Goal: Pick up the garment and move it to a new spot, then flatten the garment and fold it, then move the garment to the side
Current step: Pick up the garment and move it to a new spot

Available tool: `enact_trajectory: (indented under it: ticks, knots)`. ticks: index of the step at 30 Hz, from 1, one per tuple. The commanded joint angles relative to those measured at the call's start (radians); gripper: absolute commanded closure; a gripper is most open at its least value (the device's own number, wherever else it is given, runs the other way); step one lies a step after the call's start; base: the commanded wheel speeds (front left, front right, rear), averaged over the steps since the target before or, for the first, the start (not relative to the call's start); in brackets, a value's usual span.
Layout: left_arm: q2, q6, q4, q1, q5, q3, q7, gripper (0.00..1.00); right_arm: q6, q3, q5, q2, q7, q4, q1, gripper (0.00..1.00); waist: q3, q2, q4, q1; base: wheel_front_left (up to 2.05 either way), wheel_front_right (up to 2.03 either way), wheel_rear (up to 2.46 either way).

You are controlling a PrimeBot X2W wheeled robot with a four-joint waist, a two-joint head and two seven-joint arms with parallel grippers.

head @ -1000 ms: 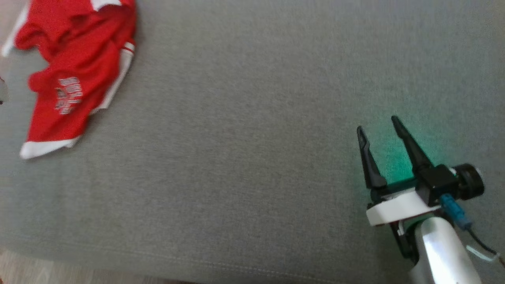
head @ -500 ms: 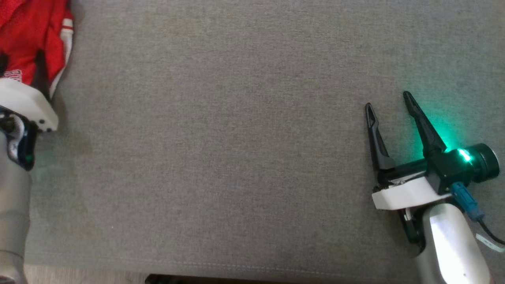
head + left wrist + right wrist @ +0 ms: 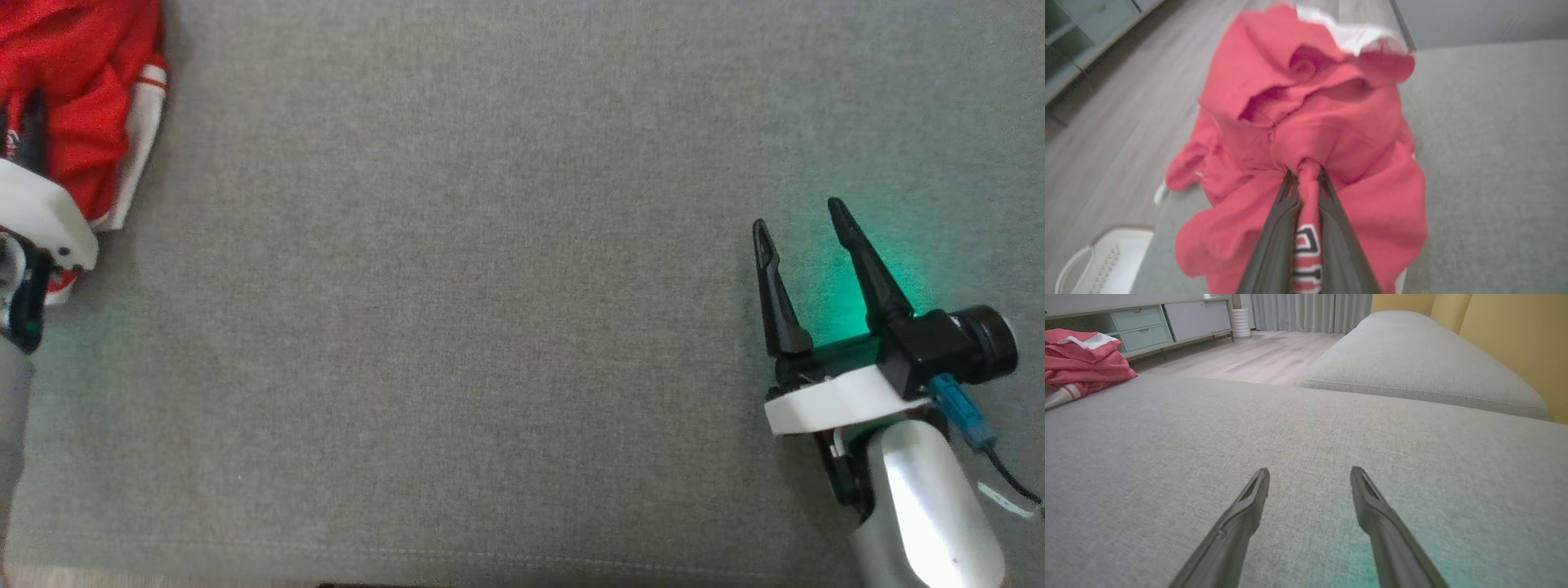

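Note:
The garment point(image 3: 77, 106) is a red piece with white trim and a printed logo, bunched at the far left of the grey cushion point(image 3: 457, 310). In the left wrist view my left gripper point(image 3: 1306, 173) is shut on a pinched fold of the garment point(image 3: 1310, 122), with cloth hanging around the fingers. Its white wrist housing point(image 3: 41, 224) covers part of the cloth in the head view. My right gripper point(image 3: 800, 220) stands open at the lower right, just above the bare cushion, far from the garment point(image 3: 1084, 361). Nothing lies between its fingers point(image 3: 1251, 502).
A second grey cushion point(image 3: 1412, 363) and a yellow backrest point(image 3: 1515, 339) lie beyond the right gripper. Wooden floor point(image 3: 1249, 355), a low cabinet with drawers point(image 3: 1139, 328) and curtains stand past the sofa's edge. A white basket point(image 3: 1106, 261) sits on the floor below the garment.
The head camera has shifted, so the garment now shows at the left edge. My left arm has come into view and closed on the garment, which lay untouched a second ago. The right gripper stays open.

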Motion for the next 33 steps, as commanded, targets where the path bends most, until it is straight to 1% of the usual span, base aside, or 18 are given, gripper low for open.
enact_trajectory:
  ticks: [1,5,9,13,15,18,19,22,25,27,29,33]
  knots:
    - [0.081,0.002,-0.042,-0.027,-0.01,0.018,-0.02,1.0,-0.001,0.025,0.012,-0.003,-0.015,-0.017,-0.002,0.0,-0.046,0.0,-0.003,0.0,0.0,0.0,0.0]
    - [0.117,0.002,-0.11,-0.048,-0.007,-0.044,-0.022,1.0,-0.001,0.023,0.043,-0.003,-0.029,0.023,0.004,0.0,-0.132,0.0,-0.014,0.0,0.0,0.0,0.0]
    - [0.138,0.002,-0.215,-0.072,-0.019,-0.105,-0.006,1.0,-0.001,0.01,0.075,-0.003,-0.04,0.059,0.022,0.0,-0.225,0.0,-0.039,0.0,0.0,0.0,0.0]
    - [0.143,0.002,-0.332,-0.086,-0.037,-0.17,0.032,1.0,-0.001,-0.008,0.098,-0.003,-0.046,0.089,0.05,0.0,-0.308,0.0,-0.076,0.0,0.0,0.0,0.0]
    - [0.135,0.002,-0.389,-0.088,-0.059,-0.198,0.052,1.0,-0.001,-0.017,0.107,-0.003,-0.047,0.101,0.068,0.0,-0.346,0.0,-0.099,0.0,0.0,0.0,0.0]
    - [0.105,0.002,-0.472,-0.09,-0.104,-0.231,0.079,1.0,-0.001,-0.03,0.118,-0.003,-0.048,0.112,0.097,0.0,-0.388,0.0,-0.132,0.0,0.0,0.0,0.0]
    - [0.105,0.002,-0.472,-0.09,-0.104,-0.231,0.079,1.0,-0.001,-0.03,0.118,-0.003,-0.048,0.112,0.097,0.0,-0.388,0.0,-0.132,0.0,0.0,0.0,0.0]
    - [0.045,0.002,-0.547,-0.085,-0.185,-0.248,0.109,1.0,-0.001,-0.041,0.125,-0.003,-0.049,0.108,0.121,0.0,-0.407,0.0,-0.163,0.0,0.0,0.0,0.0]
    - [-0.016,0.002,-0.599,-0.068,-0.26,-0.263,0.141,1.0,-0.001,-0.05,0.128,-0.003,-0.049,0.101,0.139,0.0,-0.404,0.0,-0.193,0.0,0.0,0.0,0.0]
    - [-0.049,0.005,-0.609,-0.048,-0.283,-0.277,0.15,1.0,-0.001,-0.05,0.131,-0.003,-0.049,0.096,0.144,0.0,-0.392,0.0,-0.212,0.0,0.0,0.0,0.0]
    - [-0.074,0.013,-0.601,-0.024,-0.278,-0.302,0.147,1.0,-0.001,-0.048,0.135,-0.003,-0.049,0.09,0.142,0.0,-0.373,0.0,-0.229,0.0,0.0,0.0,0.0]
    - [-0.149,0.027,-0.522,0.05,-0.296,-0.333,0.105,1.0,-0.001,-0.036,0.144,-0.003,-0.049,0.079,0.12,0.0,-0.326,0.0,-0.258,0.0,0.0,0.0,0.0]
